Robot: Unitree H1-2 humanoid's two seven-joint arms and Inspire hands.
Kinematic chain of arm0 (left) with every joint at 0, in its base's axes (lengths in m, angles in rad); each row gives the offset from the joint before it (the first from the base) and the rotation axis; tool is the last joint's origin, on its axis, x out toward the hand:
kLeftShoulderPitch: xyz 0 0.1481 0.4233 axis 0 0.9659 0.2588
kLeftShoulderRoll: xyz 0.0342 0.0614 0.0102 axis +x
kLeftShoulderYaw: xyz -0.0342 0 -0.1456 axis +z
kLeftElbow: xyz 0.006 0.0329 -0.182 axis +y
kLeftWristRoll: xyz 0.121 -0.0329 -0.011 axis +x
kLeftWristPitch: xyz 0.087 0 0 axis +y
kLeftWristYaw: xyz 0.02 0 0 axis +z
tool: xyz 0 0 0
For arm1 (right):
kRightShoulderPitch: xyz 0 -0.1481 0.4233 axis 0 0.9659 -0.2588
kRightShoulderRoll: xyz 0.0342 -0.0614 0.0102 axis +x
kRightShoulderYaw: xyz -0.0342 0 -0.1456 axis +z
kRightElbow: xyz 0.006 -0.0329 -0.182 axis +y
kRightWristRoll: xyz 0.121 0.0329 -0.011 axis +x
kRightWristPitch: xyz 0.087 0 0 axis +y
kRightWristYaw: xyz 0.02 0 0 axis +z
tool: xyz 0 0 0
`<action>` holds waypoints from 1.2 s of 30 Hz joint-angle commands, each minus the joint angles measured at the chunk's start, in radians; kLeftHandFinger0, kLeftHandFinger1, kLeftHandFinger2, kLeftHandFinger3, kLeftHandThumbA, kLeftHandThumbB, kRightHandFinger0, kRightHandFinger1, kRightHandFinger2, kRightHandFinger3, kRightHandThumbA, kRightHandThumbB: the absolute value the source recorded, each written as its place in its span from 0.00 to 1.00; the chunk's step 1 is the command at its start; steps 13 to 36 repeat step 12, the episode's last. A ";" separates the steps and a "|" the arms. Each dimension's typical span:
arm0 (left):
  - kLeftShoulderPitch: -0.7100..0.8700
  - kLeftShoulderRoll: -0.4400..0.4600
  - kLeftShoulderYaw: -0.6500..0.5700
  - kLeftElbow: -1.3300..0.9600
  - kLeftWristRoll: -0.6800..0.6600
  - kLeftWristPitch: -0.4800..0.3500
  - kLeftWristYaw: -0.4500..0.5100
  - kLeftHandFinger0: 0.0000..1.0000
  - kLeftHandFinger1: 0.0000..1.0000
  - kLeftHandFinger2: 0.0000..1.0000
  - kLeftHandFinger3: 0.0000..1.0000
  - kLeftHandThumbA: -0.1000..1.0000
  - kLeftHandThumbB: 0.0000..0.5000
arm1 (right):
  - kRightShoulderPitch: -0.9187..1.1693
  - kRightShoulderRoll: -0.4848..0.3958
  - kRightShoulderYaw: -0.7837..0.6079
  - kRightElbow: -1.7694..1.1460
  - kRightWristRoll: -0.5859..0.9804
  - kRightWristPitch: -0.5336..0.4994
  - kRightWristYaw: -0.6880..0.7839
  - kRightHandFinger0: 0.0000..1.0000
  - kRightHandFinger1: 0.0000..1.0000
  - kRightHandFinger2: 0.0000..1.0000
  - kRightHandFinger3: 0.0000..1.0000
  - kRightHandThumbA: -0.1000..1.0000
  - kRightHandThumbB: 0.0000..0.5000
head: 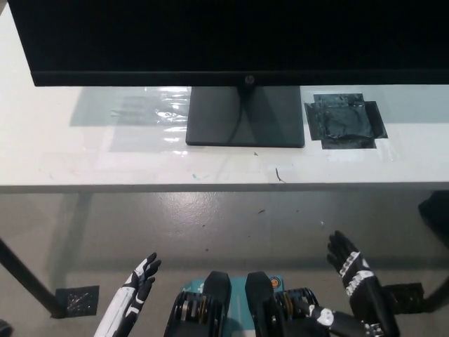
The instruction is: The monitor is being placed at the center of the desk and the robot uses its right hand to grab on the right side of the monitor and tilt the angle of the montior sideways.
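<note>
Along desk's (84, 165) far edge: monitor (231, 38), long axis running left-right, screen facing robot, base (245, 116) at desk centre. Right hand (354, 281) below near edge, released, fingers spread, grasping nothing. Left hand (133, 298) resting low left, released.

A long white desk (84, 158) runs from side to side, and its top is a bit shiny. A patch of dark tape (345, 120) sticks near its right back edge. Below the front edge lies a grey concrete floor (210, 225) with small marks and soft light on it.
</note>
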 commanded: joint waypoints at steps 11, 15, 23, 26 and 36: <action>-0.007 0.028 -0.017 -0.048 0.023 -0.041 0.024 1.00 1.00 1.00 1.00 1.00 0.65 | -0.137 -0.111 0.243 0.199 -0.367 -0.231 -0.536 1.00 1.00 1.00 1.00 1.00 0.75; -0.007 0.029 -0.018 -0.048 0.025 -0.041 0.026 1.00 1.00 1.00 1.00 1.00 0.65 | -0.136 -0.112 0.246 0.198 -0.367 -0.231 -0.539 1.00 1.00 1.00 1.00 1.00 0.75; -0.007 0.029 -0.018 -0.048 0.025 -0.041 0.026 1.00 1.00 1.00 1.00 1.00 0.65 | -0.136 -0.112 0.246 0.198 -0.367 -0.231 -0.539 1.00 1.00 1.00 1.00 1.00 0.75; -0.007 0.029 -0.018 -0.048 0.025 -0.041 0.026 1.00 1.00 1.00 1.00 1.00 0.65 | -0.136 -0.112 0.246 0.198 -0.367 -0.231 -0.539 1.00 1.00 1.00 1.00 1.00 0.75; -0.007 0.029 -0.018 -0.048 0.025 -0.041 0.026 1.00 1.00 1.00 1.00 1.00 0.65 | -0.136 -0.112 0.246 0.198 -0.367 -0.231 -0.539 1.00 1.00 1.00 1.00 1.00 0.75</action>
